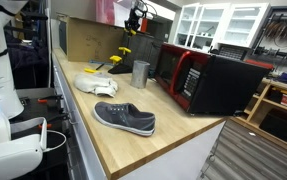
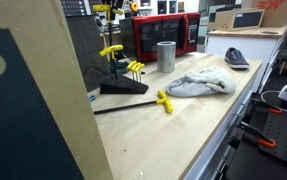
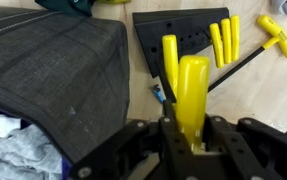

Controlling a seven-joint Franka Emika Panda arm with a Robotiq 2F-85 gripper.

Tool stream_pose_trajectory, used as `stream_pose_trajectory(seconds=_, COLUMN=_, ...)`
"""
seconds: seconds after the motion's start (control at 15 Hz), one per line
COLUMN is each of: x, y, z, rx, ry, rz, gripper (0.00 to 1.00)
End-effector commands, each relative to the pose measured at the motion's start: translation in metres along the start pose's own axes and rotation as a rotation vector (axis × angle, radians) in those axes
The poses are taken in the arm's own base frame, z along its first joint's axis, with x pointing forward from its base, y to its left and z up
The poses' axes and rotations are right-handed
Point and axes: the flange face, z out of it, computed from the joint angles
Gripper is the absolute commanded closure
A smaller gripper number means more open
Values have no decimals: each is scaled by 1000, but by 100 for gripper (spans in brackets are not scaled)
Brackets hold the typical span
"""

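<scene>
Gripper [image 3: 191, 130] clamped on a yellow tool handle [image 3: 191, 85], held in the air above the wooden worktop [image 1: 173, 135].

In my wrist view the fingers press on both sides of the handle, which sticks out from between them. Beneath the hand sits the black tool stand [image 3: 183, 30] with more yellow handles [image 3: 223, 42] slotted into it. Just past the stand, a loose yellow T-handle tool [image 3: 273, 35] lies flat on the wood. On the hand's other side, a dark grey fabric bin of clothes stands right beside the stand. Farther out along the worktop I see a metal cup [image 1: 140, 72], a red and black microwave [image 1: 208, 80] and, well apart from the hand, a dark shoe [image 1: 125, 118]. A cardboard panel [image 1: 88, 40] stands behind the hand, and white glass-fronted cabinets [image 1: 223, 25] line the room beyond.
</scene>
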Motion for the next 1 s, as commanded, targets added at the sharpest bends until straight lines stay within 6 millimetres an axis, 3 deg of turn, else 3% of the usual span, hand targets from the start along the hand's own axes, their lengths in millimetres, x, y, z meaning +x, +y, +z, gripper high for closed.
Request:
stream_pose_trajectory(seconds=0.0, x=1, y=-20, z=-27, rx=16, ry=-36, rz=-31, gripper=95)
stream_pose_trajectory(seconds=0.33, x=1, y=-39, z=-36, rx=-4, ry=-83, rz=-37, gripper=95)
stream_pose_trajectory(seconds=0.93, x=16, y=-78, z=-30, rx=36, ry=-113, rz=-47, gripper=95)
